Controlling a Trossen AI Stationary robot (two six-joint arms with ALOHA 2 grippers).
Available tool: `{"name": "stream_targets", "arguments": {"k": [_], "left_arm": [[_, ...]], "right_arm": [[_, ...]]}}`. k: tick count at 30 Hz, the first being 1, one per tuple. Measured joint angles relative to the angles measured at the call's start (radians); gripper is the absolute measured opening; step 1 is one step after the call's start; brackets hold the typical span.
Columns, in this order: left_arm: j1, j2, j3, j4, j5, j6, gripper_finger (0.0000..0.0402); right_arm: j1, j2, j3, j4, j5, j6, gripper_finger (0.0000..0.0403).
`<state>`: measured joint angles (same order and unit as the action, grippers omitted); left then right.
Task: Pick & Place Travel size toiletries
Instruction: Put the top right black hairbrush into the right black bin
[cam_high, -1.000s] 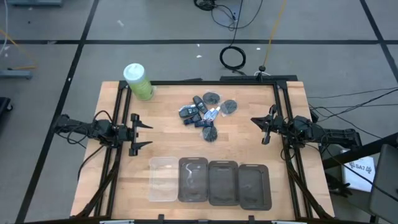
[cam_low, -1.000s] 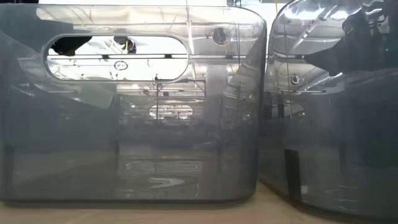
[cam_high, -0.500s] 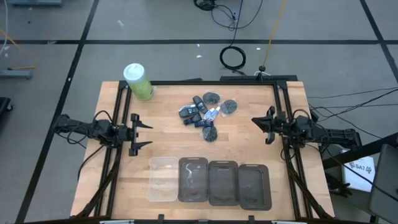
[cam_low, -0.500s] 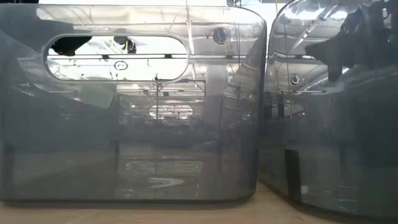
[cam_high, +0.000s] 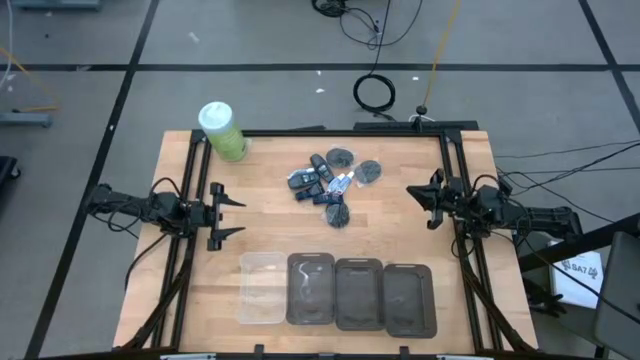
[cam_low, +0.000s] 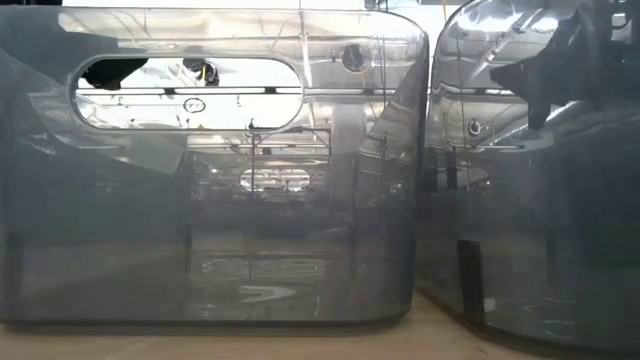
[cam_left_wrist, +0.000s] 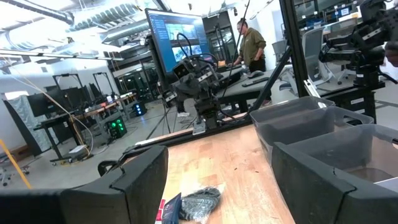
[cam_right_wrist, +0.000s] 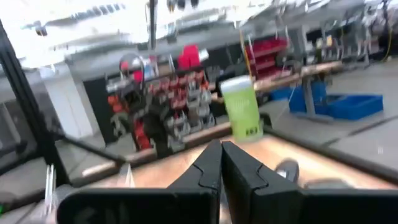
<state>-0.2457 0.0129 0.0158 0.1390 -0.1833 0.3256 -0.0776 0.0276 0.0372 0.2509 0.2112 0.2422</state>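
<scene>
The travel size toiletries (cam_high: 322, 186) lie in a small pile at the middle of the table. Two white tubes have blue marks (cam_high: 341, 182) and several are dark navy, mixed with black oval toiletries. One sachet (cam_left_wrist: 169, 209) shows in the left wrist view. My left gripper (cam_high: 236, 217) waits open by the table's left side, level and pointing at the pile. My right gripper (cam_high: 415, 203) hovers shut by the right side, also pointing at the pile (cam_right_wrist: 287, 168); its dark shape (cam_low: 545, 65) shows through a bin wall.
A tall green canister with a white lid (cam_high: 222, 130) stands at the far left corner. One clear bin (cam_high: 261, 288) and three grey bins (cam_high: 359, 294) sit in a row along the near edge. Bare wood lies between each gripper and the pile. A person (cam_left_wrist: 250, 43) stands beyond the table.
My right gripper has come up a little, as its dark shape behind the bin wall in the low view shows. The left arm and the things on the table have kept still.
</scene>
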Motion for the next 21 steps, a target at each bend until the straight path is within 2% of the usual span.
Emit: {"name": "stream_targets", "arguments": {"k": [4,7,9,14,16,18,21], "left_arm": [[0.000,0.000,0.000,0.000,0.000,0.000,0.0283],[0.000,0.000,0.000,0.000,0.000,0.000,0.0283],[0.000,0.000,0.000,0.000,0.000,0.000,0.0283],[0.000,0.000,0.000,0.000,0.000,0.000,0.0283],[0.000,0.000,0.000,-0.001,0.000,0.000,0.0283],[0.000,0.000,0.000,-0.001,0.000,0.000,0.0283],[0.000,0.000,0.000,-0.001,0.000,0.000,0.0283]], "right_arm": [[0.000,0.072,0.000,0.204,0.092,-0.067,0.0013],[-0.002,0.175,0.008,0.389,0.106,-0.153,0.0038],[-0.002,0.262,0.045,0.410,0.124,-0.194,0.0063],[-0.014,0.539,0.265,0.209,0.278,-0.210,0.0137],[-0.041,0.653,0.386,0.046,0.340,-0.194,0.0166],[-0.089,0.766,0.520,-0.165,0.360,-0.140,0.0189],[-0.187,0.919,0.706,-0.389,0.338,-0.042,0.0215]]}}
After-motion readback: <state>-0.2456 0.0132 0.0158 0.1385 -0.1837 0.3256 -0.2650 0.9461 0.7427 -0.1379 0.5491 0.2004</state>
